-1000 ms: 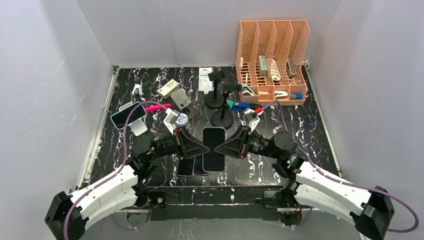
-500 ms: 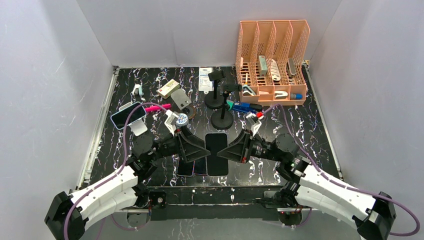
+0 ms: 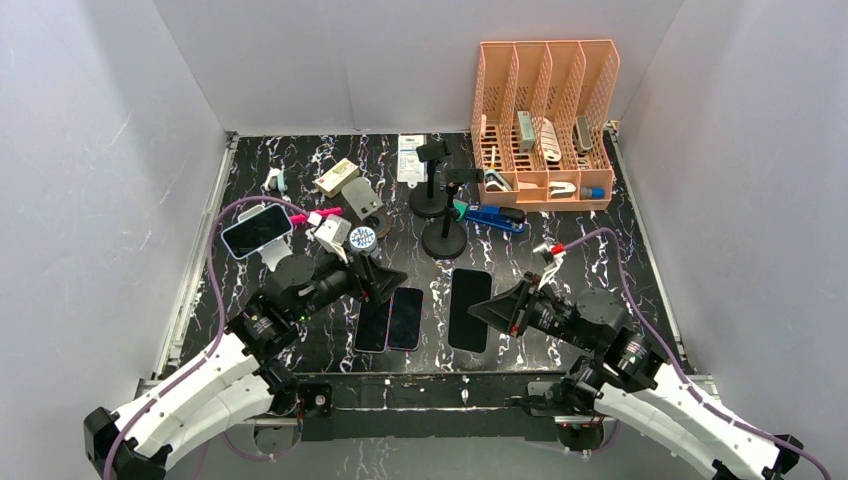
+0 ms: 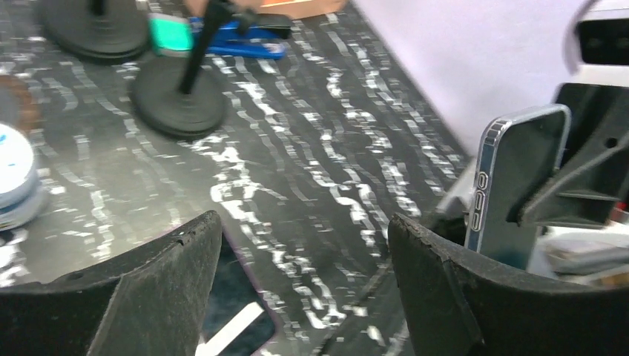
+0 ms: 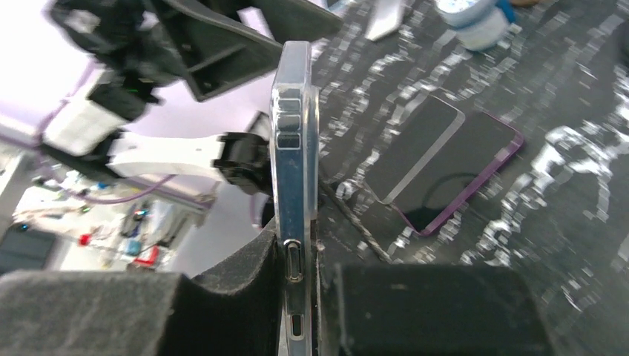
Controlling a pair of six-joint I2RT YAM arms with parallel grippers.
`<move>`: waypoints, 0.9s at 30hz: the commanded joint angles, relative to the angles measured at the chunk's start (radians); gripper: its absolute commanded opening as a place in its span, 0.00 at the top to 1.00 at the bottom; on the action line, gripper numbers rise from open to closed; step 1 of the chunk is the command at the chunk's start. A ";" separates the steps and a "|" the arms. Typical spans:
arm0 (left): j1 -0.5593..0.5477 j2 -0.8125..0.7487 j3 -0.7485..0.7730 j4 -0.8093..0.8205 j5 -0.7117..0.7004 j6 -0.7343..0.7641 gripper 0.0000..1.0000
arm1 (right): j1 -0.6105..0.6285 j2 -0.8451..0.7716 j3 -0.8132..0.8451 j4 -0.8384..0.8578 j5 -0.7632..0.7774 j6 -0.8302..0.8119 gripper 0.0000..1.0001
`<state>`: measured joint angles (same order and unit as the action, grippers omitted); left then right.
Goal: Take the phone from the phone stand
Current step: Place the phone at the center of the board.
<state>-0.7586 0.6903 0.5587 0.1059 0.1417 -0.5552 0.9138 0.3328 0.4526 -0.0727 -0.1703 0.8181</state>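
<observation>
Phone (image 3: pixel 468 300) is being clamped edgewise by right gripper (image 3: pixel 495 311), probably for set-down; left gripper (image 3: pixel 392 282), at nine o'clock, is gaping empty.

Surface (image 3: pixel 620 260): black marble pattern with white and faintly purple veins, covering the whole base of the enclosure.
Back wall (image 3: pixel 350 60): at 12 o'clock, a plain pale grey panel that meets the surface in a straight seam.
Left wall (image 3: pixel 90 180): at 9 o'clock, the same pale panel, with a few faint scuffs.
Right wall (image 3: pixel 740 180): at 3 o'clock, plain and pale.
Side rail (image 3: pixel 192 270): a light metal strip along the surface's 9 o'clock edge.
Front bar (image 3: pixel 430 385): at 6 o'clock, a dark frame member.
Light: soft and even, shadows weak; white sheen on the marble in the left wrist view.
Room beyond (image 5: pixel 52 215): at 8 o'clock in the right wrist view, bright, blurred clutter too soft to name.
</observation>
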 commanded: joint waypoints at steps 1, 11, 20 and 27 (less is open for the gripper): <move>-0.001 0.016 0.038 -0.160 -0.220 0.200 0.20 | 0.002 0.005 0.048 -0.179 0.163 -0.018 0.99; -0.001 0.012 0.060 -0.111 -0.312 0.287 0.21 | 0.002 0.155 -0.036 -0.059 0.201 0.083 0.99; -0.001 -0.015 0.008 -0.018 -0.324 0.432 0.20 | -0.007 0.419 -0.088 0.189 0.065 0.193 0.99; -0.001 -0.092 -0.026 -0.021 -0.326 0.435 0.20 | -0.093 0.530 -0.125 0.294 -0.043 0.227 0.99</move>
<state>-0.7586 0.6205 0.5350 0.0658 -0.1581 -0.1448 0.8734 0.8223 0.3447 0.0196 -0.1196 0.9924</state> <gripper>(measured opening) 0.796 0.216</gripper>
